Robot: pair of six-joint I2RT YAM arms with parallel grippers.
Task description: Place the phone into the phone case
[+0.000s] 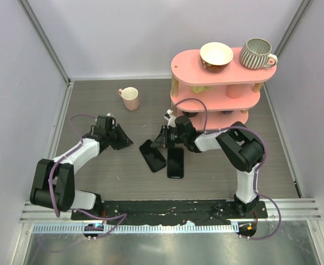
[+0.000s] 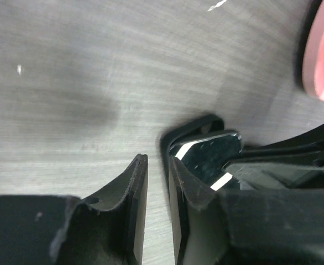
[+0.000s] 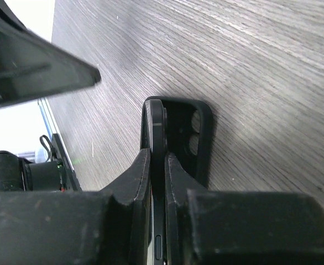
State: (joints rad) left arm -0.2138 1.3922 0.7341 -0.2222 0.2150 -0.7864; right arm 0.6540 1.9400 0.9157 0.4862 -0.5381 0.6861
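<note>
At the centre of the table [image 1: 217, 179], the right gripper [image 3: 157, 156] is pinching the phone [image 3: 157, 124] edge-on.
The phone's far end is resting at a corner of the phone case [image 3: 200, 135]; the left gripper [image 2: 157, 160] is hovering just beside them, jaws slightly parted, holding nothing.

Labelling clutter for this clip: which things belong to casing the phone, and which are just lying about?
Job: phone, phone case, right gripper.
Lying about: pink mug, pink shelf, bowl, striped mug, possibly the second black slab.
</note>
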